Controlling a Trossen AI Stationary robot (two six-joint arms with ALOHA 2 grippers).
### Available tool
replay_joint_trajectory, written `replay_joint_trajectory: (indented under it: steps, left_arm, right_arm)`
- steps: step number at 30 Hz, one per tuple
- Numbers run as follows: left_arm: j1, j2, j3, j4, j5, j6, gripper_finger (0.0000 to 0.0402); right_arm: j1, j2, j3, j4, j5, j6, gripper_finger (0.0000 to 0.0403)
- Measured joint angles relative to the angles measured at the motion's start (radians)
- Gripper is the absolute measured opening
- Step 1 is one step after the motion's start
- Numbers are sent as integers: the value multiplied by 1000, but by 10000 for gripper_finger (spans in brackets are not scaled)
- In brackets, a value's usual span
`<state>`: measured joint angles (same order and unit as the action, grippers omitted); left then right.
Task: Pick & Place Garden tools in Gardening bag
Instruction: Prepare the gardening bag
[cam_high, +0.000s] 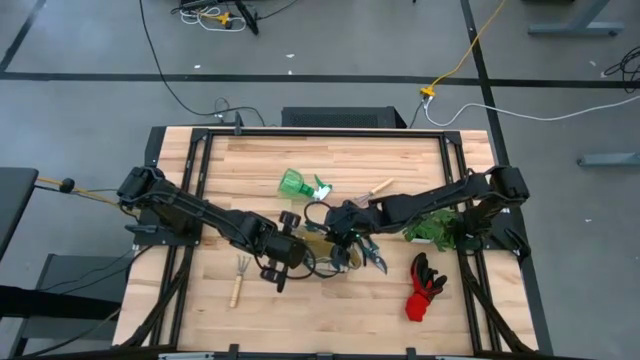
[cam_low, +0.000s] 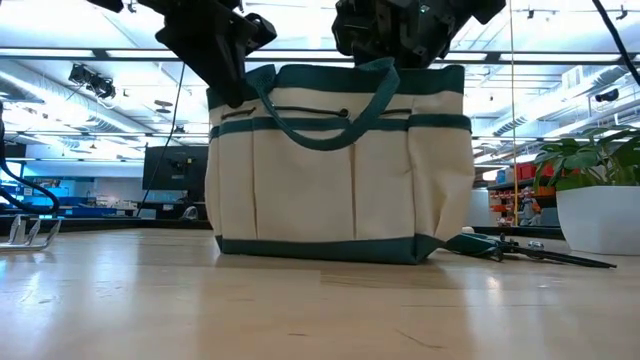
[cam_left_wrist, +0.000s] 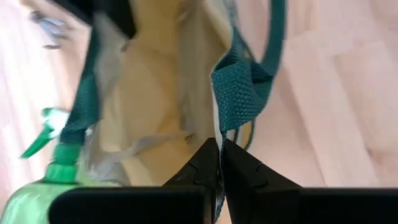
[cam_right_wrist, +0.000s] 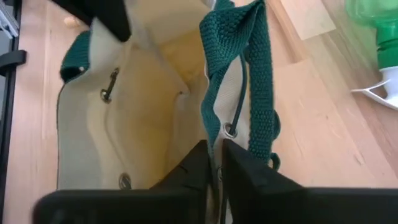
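While both end effectors pinch the rim of the gardening bag (cam_high: 325, 250) near the middle of the worktop (cam_high: 330, 320), no tool visibly packed yet. Left end effector (cam_left_wrist: 219, 163) clenched on the bag's canvas edge beside a green handle; right end effector (cam_right_wrist: 213, 163) likewise clamped on the opposite rim, by the other loop handle (cam_right_wrist: 249, 74). Bag standing upright, mouth held apart, interior looking bare beige as far as either wrist view reaches.

Left to do, by the look of things, nearly everything: green spray bottle (cam_high: 297, 184) lying toward the far edge, just beyond the bag; one wooden-handled rake (cam_high: 239, 278) on the left side toward the near edge; another wooden-handled tool (cam_high: 378, 188) toward the far edge on the right; pruning shears (cam_high: 375, 255) touching or just beside the bag's right side; red-black gloves (cam_high: 424, 286) toward the near right corner. Leafy plant (cam_high: 432, 228) under the right arm, not part of the job.

Hard to make out: most of the bag from overhead, covered by both arms; the bag's floor, lost in folds; side pockets' contents.
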<state>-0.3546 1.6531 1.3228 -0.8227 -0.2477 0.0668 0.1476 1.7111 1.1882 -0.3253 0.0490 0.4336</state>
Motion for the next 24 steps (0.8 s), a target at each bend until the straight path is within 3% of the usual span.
replay_joint_trajectory:
  steps: [3, 24]
  left_arm:
    - [0, 0, 0, 3, 48, 6, 21]
    - [-69, 0, 0, 12, 141, 61, 9]
  right_arm:
    - [-4, 0, 11, -23, -1, -5, 7]
    - [-85, -1, 88, -158, 70, -24, 1]
